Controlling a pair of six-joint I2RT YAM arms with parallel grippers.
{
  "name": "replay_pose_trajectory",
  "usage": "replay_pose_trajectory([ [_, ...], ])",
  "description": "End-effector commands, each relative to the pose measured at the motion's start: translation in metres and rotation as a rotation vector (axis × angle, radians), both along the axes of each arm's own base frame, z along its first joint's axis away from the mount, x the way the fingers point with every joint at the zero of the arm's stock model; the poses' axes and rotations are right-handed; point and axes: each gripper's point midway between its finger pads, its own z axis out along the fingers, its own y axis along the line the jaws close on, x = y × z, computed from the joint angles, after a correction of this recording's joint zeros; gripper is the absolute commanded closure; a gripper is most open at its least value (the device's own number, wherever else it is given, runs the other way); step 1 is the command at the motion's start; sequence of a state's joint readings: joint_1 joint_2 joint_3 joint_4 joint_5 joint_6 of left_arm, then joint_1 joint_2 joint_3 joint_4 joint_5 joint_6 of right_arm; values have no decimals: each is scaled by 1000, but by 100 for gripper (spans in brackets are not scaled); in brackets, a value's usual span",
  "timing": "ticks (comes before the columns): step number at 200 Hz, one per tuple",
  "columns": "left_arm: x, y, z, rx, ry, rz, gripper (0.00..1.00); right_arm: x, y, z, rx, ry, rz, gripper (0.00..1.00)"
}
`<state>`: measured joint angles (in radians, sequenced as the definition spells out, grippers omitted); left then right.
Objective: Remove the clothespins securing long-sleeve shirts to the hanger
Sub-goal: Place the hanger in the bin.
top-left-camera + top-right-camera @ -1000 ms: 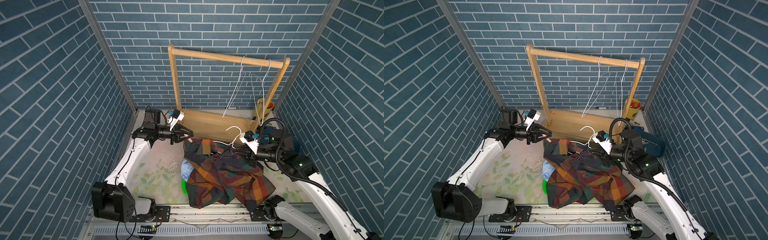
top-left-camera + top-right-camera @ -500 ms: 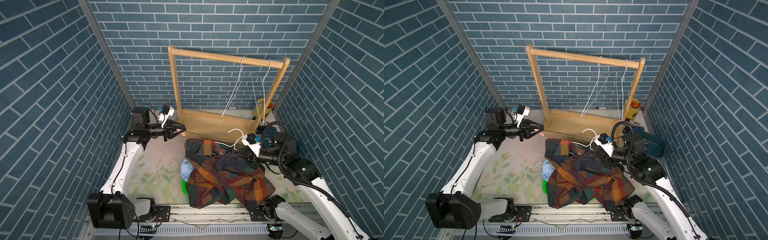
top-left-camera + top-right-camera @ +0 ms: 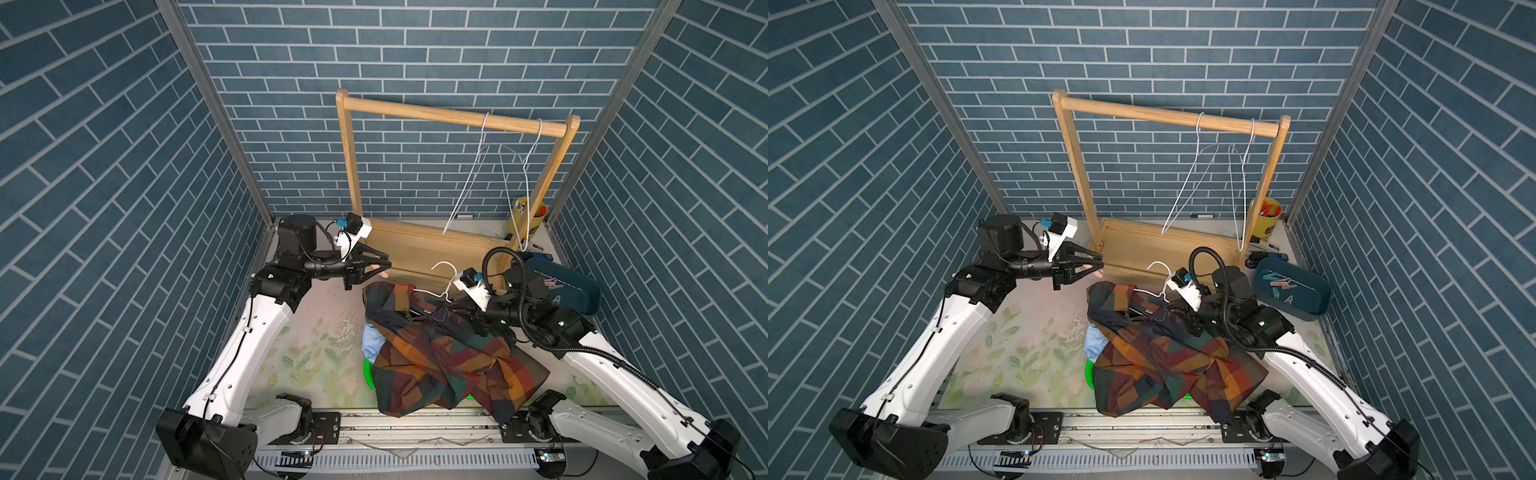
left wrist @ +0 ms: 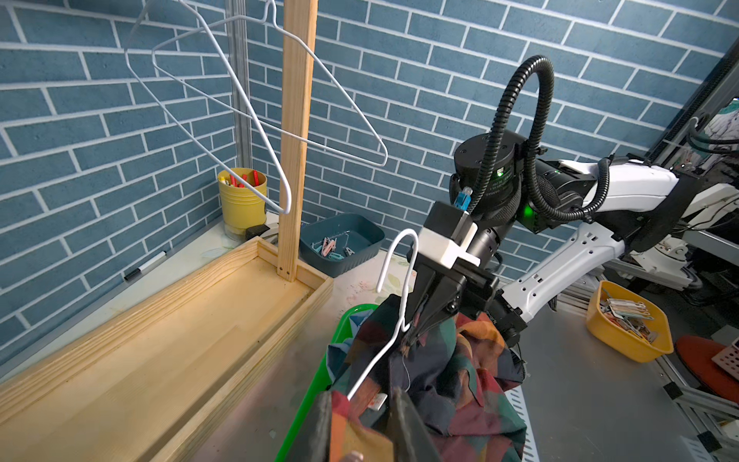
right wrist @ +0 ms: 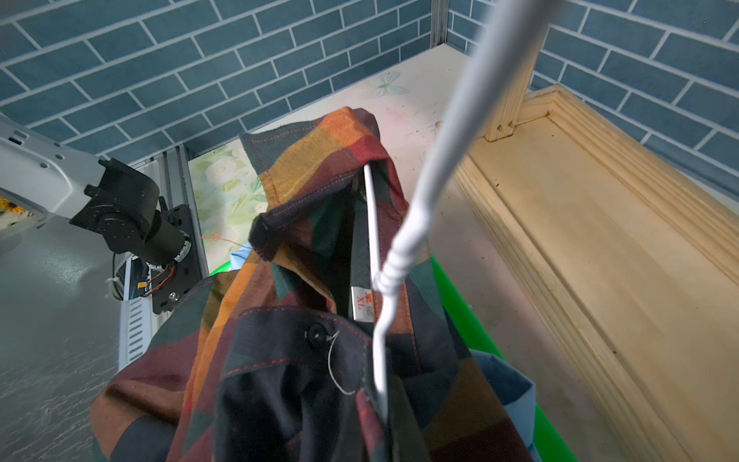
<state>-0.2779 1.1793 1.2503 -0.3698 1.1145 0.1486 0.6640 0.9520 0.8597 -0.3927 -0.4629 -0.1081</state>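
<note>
Reaches the left arm (image 3: 257, 332) up from the front rail, bends at the elbow and holds the wrist level, pointing toward the right side. Pinches a pink clothespin (image 3: 380, 272) at the tips of the left gripper (image 3: 386, 267), jaws narrow. Leans the right arm (image 3: 602, 365) in low, wrist tipped down and leftward. Sinks the right gripper (image 4: 418, 326) into the collar of the plaid shirt (image 4: 460, 360), jaws almost together; cannot tell what sits between them.

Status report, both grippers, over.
Left gripper shut on pink clothespin, off the plaid shirt, beside wooden rack base. Right gripper shut on its collar by hanger.
</note>
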Motion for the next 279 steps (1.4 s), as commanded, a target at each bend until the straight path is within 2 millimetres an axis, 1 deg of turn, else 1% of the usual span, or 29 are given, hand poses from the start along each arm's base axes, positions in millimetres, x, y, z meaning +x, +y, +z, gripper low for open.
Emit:
replay_pose_trajectory([
  [1, -1, -6, -5, 15, 13, 11, 100, 14, -8, -14, 10, 9, -138, 73],
  [5, -2, -7, -5, 14, 11, 6, 100, 16, -10, -20, 7, 17, -162, 69],
  [12, -4, -10, -5, 11, 7, -1, 100, 20, -13, -24, 8, 18, -197, 65],
  [17, -4, -11, -6, 11, 6, -3, 100, 23, -16, -28, 5, 22, -224, 58],
  [22, -4, -12, -7, 12, 7, -4, 100, 26, -19, -29, 5, 19, -256, 49],
  [23, -4, -12, -7, 12, 8, -5, 100, 26, -19, -29, 5, 19, -256, 49],
  [31, -2, -14, -9, 15, 15, -4, 100, 30, -23, -27, 10, 8, -295, 39],
  [35, -2, -14, -9, 14, 19, -5, 100, 32, -25, -26, 12, 5, -307, 37],
  [46, -3, -16, -9, 7, 26, -15, 100, 36, -30, -15, 40, -33, -346, 26],
  [59, -3, -18, -10, 0, 29, -23, 100, 39, -36, 5, 87, -87, -386, 14],
  [68, -2, -20, -11, -4, 35, -26, 100, 39, -39, 17, 109, -118, -397, 8],
  [75, -1, -21, -11, -6, 42, -31, 100, 37, -40, 26, 124, -137, -391, 6],
  [77, -1, -22, -11, -6, 43, -33, 100, 37, -40, 28, 126, -142, -391, 3],
  [81, -2, -23, -11, -6, 45, -37, 100, 37, -41, 32, 129, -150, -391, 1],
  [105, -3, -28, -12, -4, 47, -52, 100, 31, -41, 51, 132, -166, -365, 1],
  [126, -4, -34, -8, -20, 48, -60, 100, 25, -39, 70, 165, -201, -329, 1],
  [143, -3, -41, -7, -13, 52, -58, 100, 21, -27, 83, 191, -228, -266, 1],
  [165, -5, -53, -1, -45, 65, -82, 100, 18, -2, 99, 231, -255, -173, 1],
  [177, -8, -58, 3, -60, 76, -102, 100, 18, 11, 103, 235, -275, -134, 1],
  [201, -11, -67, 5, -67, 89, -123, 100, 14, 32, 114, 265, -292, -54, 7],
  [221, -17, -72, 8, -77, 92, -148, 100, 13, 46, 112, 259, -295, -11, 10],
  [251, -16, -77, 7, -68, 107, -151, 100, 5, 54, 122, 293, -302, 39, 13],
  [279, -19, -81, 9, -78, 112, -175, 100, 5, 59, 126, 302, -310, 52, 17],
])
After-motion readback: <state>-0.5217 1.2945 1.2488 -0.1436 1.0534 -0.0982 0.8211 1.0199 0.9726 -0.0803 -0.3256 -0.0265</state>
